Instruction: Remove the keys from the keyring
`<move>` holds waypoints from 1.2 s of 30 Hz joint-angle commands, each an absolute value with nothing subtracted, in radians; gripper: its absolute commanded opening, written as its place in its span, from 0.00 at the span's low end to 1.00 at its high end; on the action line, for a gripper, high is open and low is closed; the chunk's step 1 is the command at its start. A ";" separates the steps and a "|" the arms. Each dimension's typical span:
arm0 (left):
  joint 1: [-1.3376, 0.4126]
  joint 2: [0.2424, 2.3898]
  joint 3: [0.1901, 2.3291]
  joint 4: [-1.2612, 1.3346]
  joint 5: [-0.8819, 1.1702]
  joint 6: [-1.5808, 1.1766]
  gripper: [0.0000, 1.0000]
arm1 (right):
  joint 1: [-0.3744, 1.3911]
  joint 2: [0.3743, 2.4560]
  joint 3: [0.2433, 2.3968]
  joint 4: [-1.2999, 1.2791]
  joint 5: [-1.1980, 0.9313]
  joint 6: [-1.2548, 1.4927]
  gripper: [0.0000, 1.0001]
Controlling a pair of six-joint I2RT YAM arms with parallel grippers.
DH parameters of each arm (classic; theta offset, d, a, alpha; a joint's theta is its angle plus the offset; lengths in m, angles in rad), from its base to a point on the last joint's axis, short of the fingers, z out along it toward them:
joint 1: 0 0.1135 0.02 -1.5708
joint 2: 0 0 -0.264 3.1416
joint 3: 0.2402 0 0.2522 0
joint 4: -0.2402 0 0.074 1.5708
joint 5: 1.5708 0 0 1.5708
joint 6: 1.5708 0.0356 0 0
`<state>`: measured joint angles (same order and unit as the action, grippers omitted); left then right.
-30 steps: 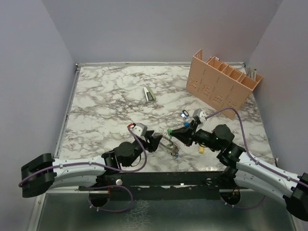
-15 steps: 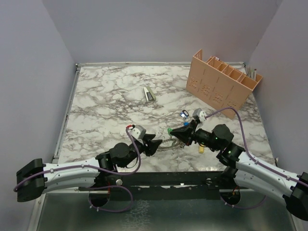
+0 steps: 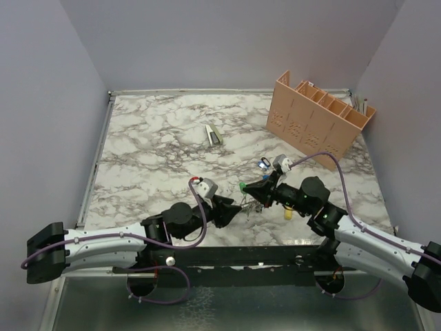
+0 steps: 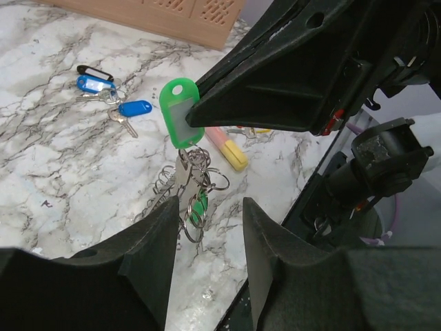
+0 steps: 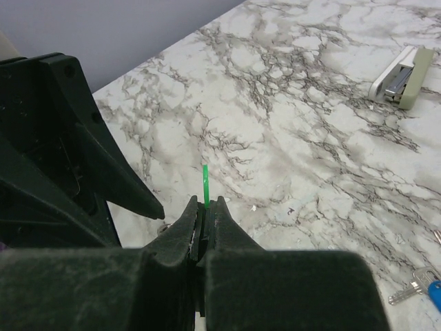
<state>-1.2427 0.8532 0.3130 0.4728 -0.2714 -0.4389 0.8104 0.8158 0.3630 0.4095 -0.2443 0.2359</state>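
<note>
My right gripper (image 3: 242, 187) is shut on a green plastic tag (image 4: 179, 114), seen edge-on between its tips (image 5: 205, 183). From the tag hang a metal key, some thin rings, a small green key head (image 4: 198, 205) and the coiled grey keyring (image 4: 164, 185), all lifted off the marble. My left gripper (image 4: 210, 207) is open just below and in front of this bunch. The rings dangle by the tip of its left finger (image 4: 155, 234), and nothing is between the jaws. In the top view the left gripper (image 3: 238, 205) sits close under the right one.
Keys with blue tags (image 4: 103, 89) lie on the table beyond the bunch (image 3: 262, 164). A yellow-pink item (image 4: 227, 148) lies near the right arm. A stapler (image 3: 214, 134) is mid-table and a tan slotted organizer (image 3: 317, 117) stands at the back right.
My left gripper has pulled back, then moved right up to the hanging bunch, its jaws narrowing a little. The right gripper keeps its hold on the green tag, shifted slightly.
</note>
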 commanded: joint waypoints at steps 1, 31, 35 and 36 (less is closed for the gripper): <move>-1.253 0.879 0.362 0.419 -0.336 -0.478 0.41 | 0.810 0.828 0.386 0.425 -0.196 0.251 0.01; -1.194 1.020 0.415 0.325 -0.367 -0.413 0.47 | 0.810 0.822 0.381 0.419 -0.204 0.254 0.01; -1.192 1.006 0.409 0.249 -0.437 -0.450 0.47 | 0.810 0.815 0.380 0.410 -0.187 0.249 0.01; -1.192 1.004 0.409 0.223 -0.464 -0.466 0.48 | 0.810 0.813 0.380 0.408 -0.186 0.249 0.01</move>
